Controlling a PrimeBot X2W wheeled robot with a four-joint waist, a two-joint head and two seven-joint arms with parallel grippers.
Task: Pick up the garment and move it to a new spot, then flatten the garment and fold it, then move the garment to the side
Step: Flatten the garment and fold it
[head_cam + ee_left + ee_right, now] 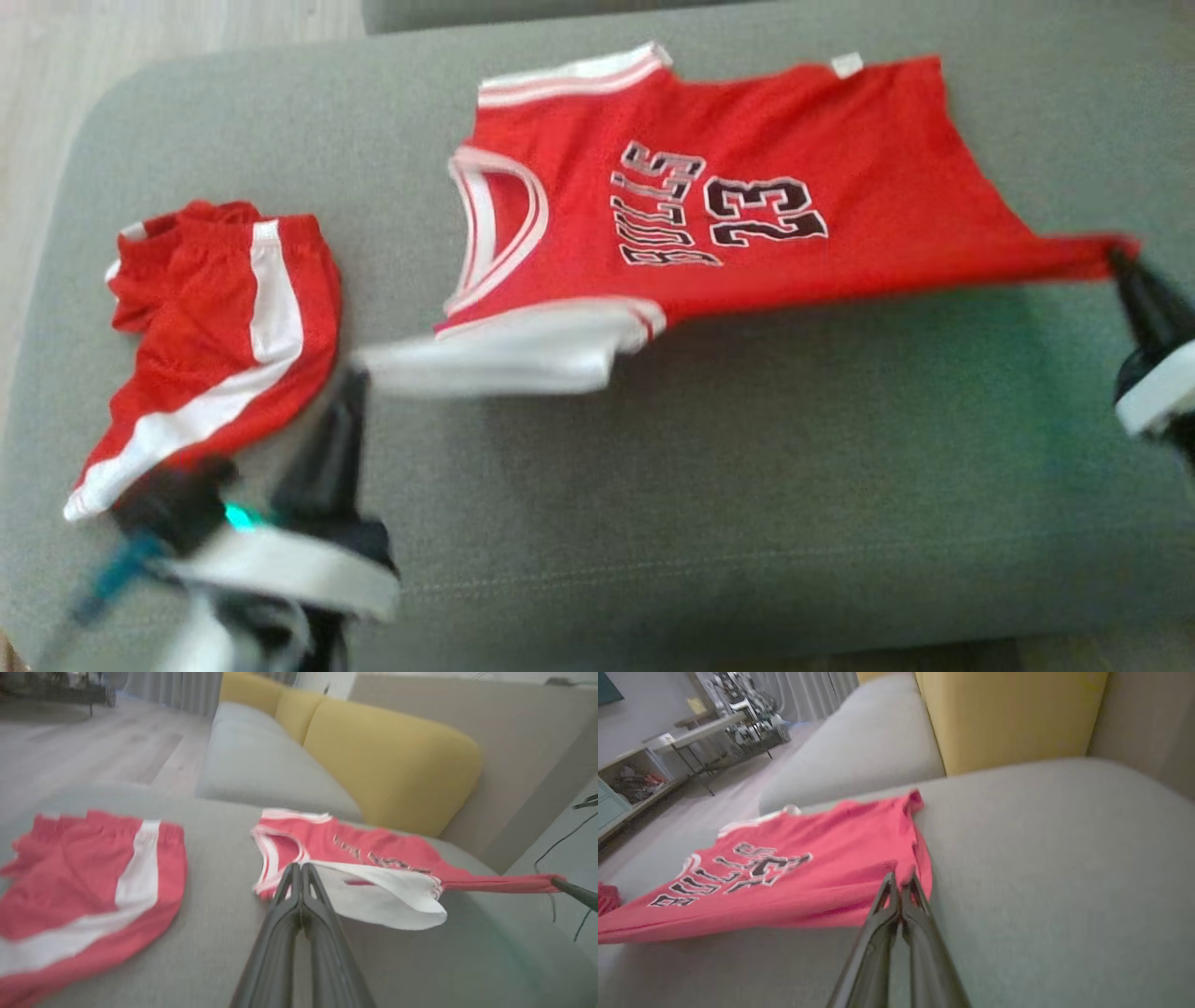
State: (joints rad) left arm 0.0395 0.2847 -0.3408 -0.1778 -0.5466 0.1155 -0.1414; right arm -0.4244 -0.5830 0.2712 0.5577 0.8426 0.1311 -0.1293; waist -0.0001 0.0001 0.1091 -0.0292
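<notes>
With left gripper (357,381) and right gripper (1117,258) clamped on the jersey (840,149), hold tension even, settle flat toward the cushion's (747,485) near edge, clear of the shorts (215,327).

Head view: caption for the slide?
Left gripper and right gripper pinch the red jersey at opposite ends of its near edge above the grey cushion, red shorts alongside.
</notes>
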